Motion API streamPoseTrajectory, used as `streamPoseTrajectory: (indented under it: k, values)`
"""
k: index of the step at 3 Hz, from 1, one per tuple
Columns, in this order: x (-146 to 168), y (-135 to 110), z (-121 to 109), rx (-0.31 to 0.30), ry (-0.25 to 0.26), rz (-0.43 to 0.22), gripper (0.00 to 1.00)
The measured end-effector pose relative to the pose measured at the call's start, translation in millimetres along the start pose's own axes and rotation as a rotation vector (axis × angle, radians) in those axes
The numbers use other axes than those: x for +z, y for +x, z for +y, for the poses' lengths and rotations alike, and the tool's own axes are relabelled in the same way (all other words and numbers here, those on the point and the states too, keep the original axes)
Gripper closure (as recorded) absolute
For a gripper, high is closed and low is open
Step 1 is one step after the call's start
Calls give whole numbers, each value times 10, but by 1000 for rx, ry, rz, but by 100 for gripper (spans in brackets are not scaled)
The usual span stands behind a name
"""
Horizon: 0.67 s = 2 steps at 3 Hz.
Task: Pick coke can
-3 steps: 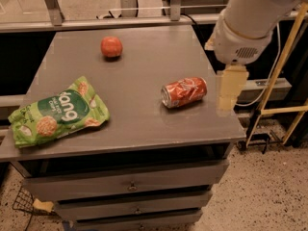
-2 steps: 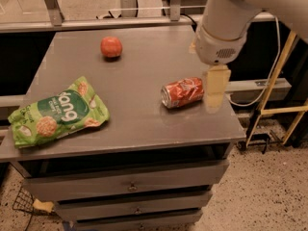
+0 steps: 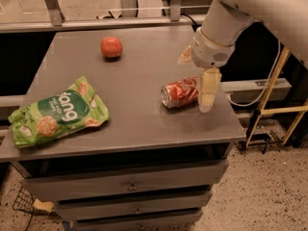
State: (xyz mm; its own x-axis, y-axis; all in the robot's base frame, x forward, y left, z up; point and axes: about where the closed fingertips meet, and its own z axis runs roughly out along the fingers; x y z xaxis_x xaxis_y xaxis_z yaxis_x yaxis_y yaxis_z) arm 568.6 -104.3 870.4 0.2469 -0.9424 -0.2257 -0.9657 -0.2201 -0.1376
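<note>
The coke can [image 3: 178, 94] lies on its side on the grey table [image 3: 144, 119], near the right edge, its silver end facing left. My gripper [image 3: 195, 83] hangs from the white arm [image 3: 226, 23] right above the can's right end. It is open. One pale finger [image 3: 209, 89] reaches down at the can's right end, touching or nearly touching it. The other finger [image 3: 185, 56] shows just behind the can. Nothing is held.
A round red-orange fruit [image 3: 111, 46] sits at the back of the table. A green snack bag [image 3: 57, 112] lies at the front left. The table's right edge is just past the can. Drawers [image 3: 130, 186] are below, and a yellow frame [image 3: 279, 95] stands on the right.
My arm and gripper have moved left, from beyond the table's right edge to over the can's right end. The can, fruit and bag have not moved.
</note>
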Motion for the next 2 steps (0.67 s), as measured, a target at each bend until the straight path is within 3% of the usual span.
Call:
streamPoseTrajectory:
  k: [1,2]
  values:
    - [158,-6,-25,-6,-44,-53,0]
    - [258,-16,-28,-3,-71,-89,21]
